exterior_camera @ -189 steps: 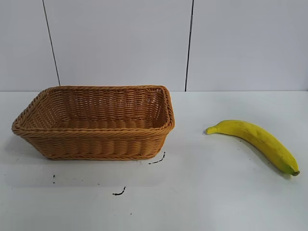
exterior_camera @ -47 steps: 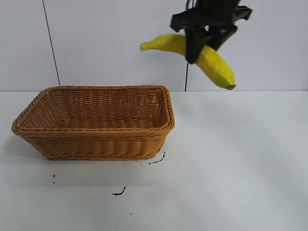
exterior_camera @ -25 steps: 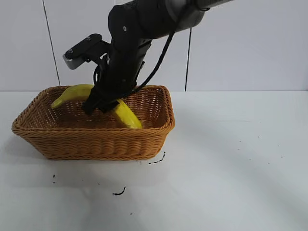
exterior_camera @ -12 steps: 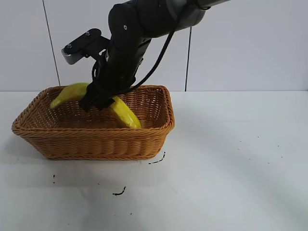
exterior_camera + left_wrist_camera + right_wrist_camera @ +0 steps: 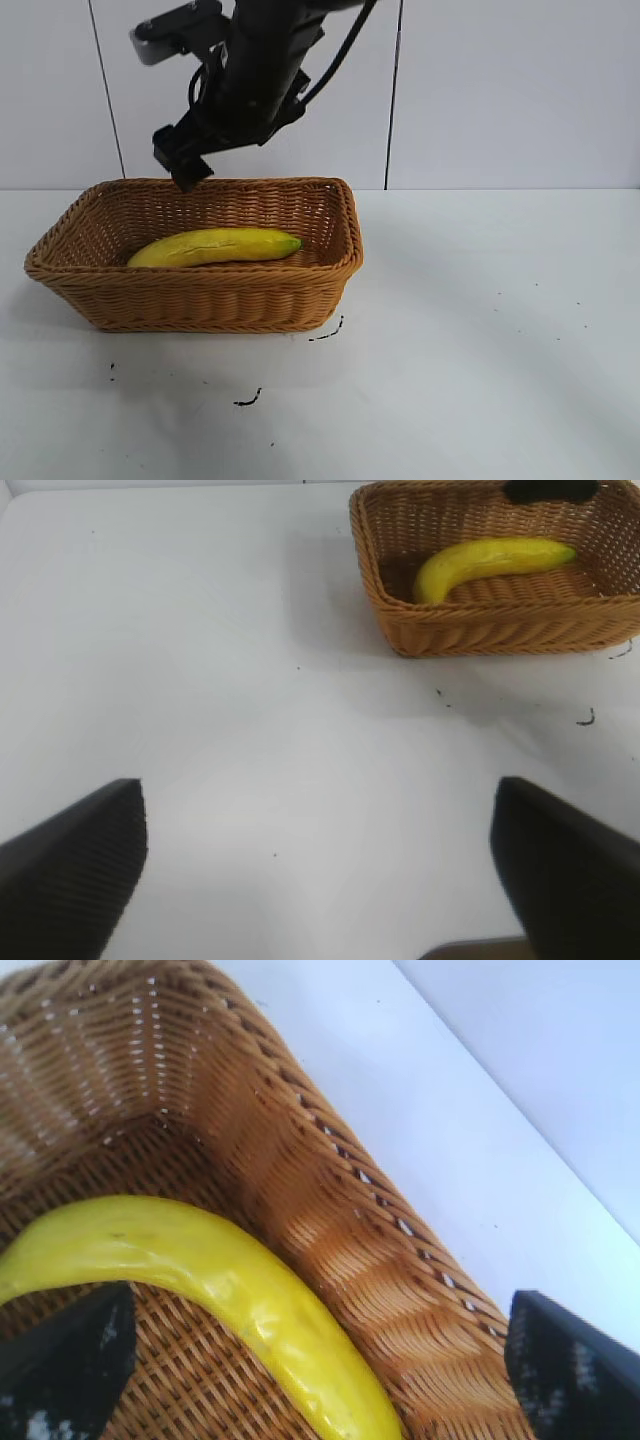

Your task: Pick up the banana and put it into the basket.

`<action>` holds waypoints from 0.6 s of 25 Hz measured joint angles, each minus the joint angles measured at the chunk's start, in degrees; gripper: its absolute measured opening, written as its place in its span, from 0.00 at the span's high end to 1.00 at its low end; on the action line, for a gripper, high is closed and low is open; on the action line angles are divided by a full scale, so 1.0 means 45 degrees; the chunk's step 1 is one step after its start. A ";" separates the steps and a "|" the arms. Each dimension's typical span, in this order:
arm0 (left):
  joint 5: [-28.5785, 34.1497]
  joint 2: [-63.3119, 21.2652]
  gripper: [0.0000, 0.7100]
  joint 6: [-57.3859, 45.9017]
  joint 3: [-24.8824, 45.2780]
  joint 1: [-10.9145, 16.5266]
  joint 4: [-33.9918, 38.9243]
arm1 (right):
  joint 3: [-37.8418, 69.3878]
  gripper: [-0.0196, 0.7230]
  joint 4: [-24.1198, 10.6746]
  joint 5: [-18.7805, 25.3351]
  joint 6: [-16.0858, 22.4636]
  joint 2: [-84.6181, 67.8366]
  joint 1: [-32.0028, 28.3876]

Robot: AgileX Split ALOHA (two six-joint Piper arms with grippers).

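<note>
The banana [image 5: 215, 246] lies lengthwise in the basket [image 5: 200, 300], directly beneath the right claw [image 5: 182, 165], which hangs spread and empty.

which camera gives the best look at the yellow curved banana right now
The exterior view: the long yellow curved banana lies whole inside the tan woven wicker basket. The left wrist view shows it small and far; the right wrist view crops its ends.

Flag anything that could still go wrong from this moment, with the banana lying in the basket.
Little remains. The banana lies flat in the basket. The right gripper, open, hangs just above the back rim, so a sideways or low retreat could clip the rim and shift the light basket. The left gripper, open, sits apart over bare table and poses no apparent risk.
</note>
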 joint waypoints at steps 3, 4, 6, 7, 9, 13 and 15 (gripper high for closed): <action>0.0000 0.0000 0.02 0.0000 0.0000 0.0000 0.0000 | -0.0273 0.07 0.0863 0.0910 0.0000 0.0000 -0.1047; 0.0000 0.0000 0.02 0.0000 0.0000 0.0000 0.0000 | -0.0286 0.07 0.0999 0.1099 0.0015 0.0000 -0.1440; 0.0000 0.0000 0.02 0.0000 0.0000 0.0000 0.0000 | -0.0286 0.07 0.1168 0.1409 0.0136 0.0000 -0.2172; 0.0000 0.0000 0.02 0.0000 0.0000 0.0000 0.0000 | -0.0286 0.07 0.1197 0.1453 0.0209 0.0000 -0.2604; 0.0000 0.0000 0.02 0.0000 0.0000 0.0000 0.0000 | -0.0286 0.07 0.1214 0.1569 0.0267 0.0000 -0.3416; 0.0000 0.0000 0.02 0.0000 0.0000 0.0000 0.0000 | -0.0286 0.07 0.1202 0.1789 0.0301 0.0000 -0.5137; 0.0000 0.0000 0.02 0.0000 0.0000 0.0000 0.0000 | -0.0286 0.07 0.1202 0.2007 0.0311 0.0000 -0.5906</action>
